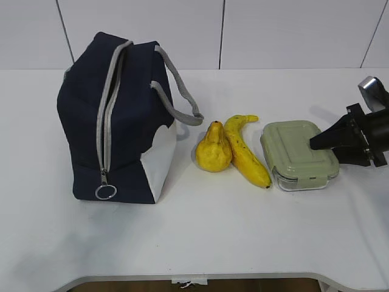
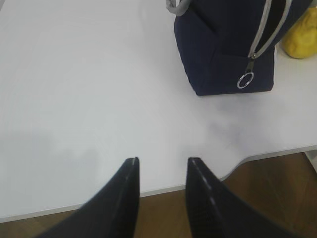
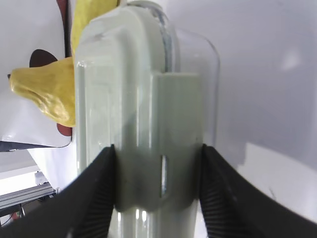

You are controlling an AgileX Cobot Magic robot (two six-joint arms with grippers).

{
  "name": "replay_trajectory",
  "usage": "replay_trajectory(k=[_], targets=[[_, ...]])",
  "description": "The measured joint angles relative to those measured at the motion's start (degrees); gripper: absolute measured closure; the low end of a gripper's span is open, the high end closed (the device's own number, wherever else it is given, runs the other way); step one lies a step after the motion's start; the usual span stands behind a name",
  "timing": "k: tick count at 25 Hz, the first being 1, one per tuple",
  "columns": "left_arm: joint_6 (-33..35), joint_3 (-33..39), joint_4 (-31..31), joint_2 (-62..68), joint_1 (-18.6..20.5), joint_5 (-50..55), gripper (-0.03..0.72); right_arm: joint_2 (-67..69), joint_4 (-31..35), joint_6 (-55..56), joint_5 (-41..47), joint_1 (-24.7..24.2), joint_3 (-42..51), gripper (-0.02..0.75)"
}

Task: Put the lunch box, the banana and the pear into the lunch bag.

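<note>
The lunch box (image 1: 298,152), clear with a sage-green lid, lies on the table at the right. My right gripper (image 1: 315,143) holds its right end. In the right wrist view its fingers press both sides of the box (image 3: 143,99) at the lid clip, gripper (image 3: 157,148). The banana (image 1: 246,155) and pear (image 1: 213,149) lie side by side left of the box, touching; both show in the right wrist view, pear (image 3: 47,91), banana (image 3: 91,12). The navy lunch bag (image 1: 115,121) stands at the left. My left gripper (image 2: 161,159) is open and empty over the table's front edge, left of the bag (image 2: 223,54).
The bag's metal ring pull (image 1: 105,191) hangs at the low front end of the grey zipper; it also shows in the left wrist view (image 2: 245,80). Grey strap handles (image 1: 182,97) droop toward the pear. The white table's front edge (image 1: 194,277) is close.
</note>
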Motion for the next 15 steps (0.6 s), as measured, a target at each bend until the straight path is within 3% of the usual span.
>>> replay_trajectory(k=[15], targets=[[0.00,0.00,0.00,0.00,0.00,0.00,0.444,-3.07,-3.90,6.88,-0.96,0.00,0.00,0.368]])
